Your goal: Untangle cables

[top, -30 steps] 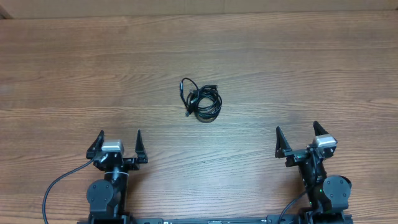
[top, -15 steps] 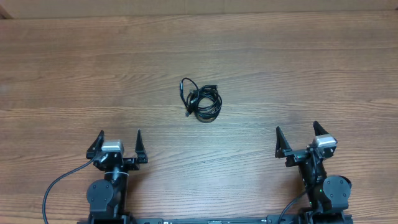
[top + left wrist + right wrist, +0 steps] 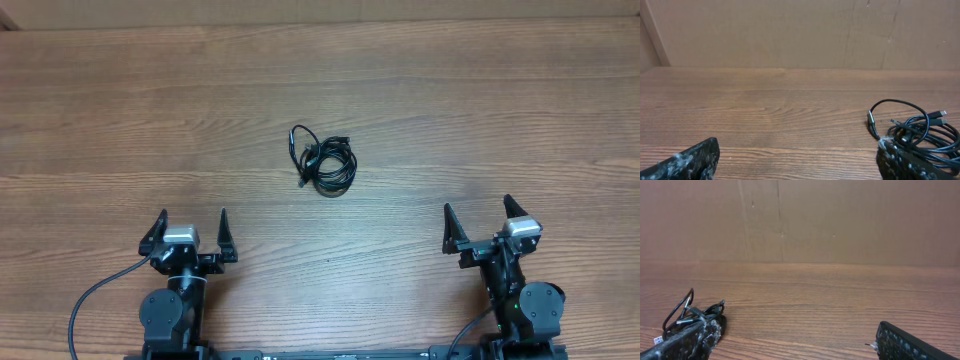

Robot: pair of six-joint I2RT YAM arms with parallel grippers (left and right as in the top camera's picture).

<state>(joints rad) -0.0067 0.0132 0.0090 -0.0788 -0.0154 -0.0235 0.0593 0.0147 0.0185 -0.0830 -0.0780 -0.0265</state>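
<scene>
The cables [image 3: 323, 162] lie as one small black knot of thin cords with plug ends near the middle of the wooden table. In the left wrist view the cables [image 3: 920, 131] sit ahead to the right, partly behind the right-hand fingertip of my left gripper. The right wrist view has the cables [image 3: 690, 314] ahead at the left. My left gripper [image 3: 191, 228] rests open near the front edge, well short and left of the knot. Over at the front right, my right gripper [image 3: 480, 221] is also open. Neither holds anything.
A brown cardboard wall [image 3: 790, 30] rises along the table's far edge. Bare wood grain [image 3: 480, 110] surrounds the knot on all sides. Thicker black arm wires [image 3: 95, 295] trail off the front edge by the arm bases.
</scene>
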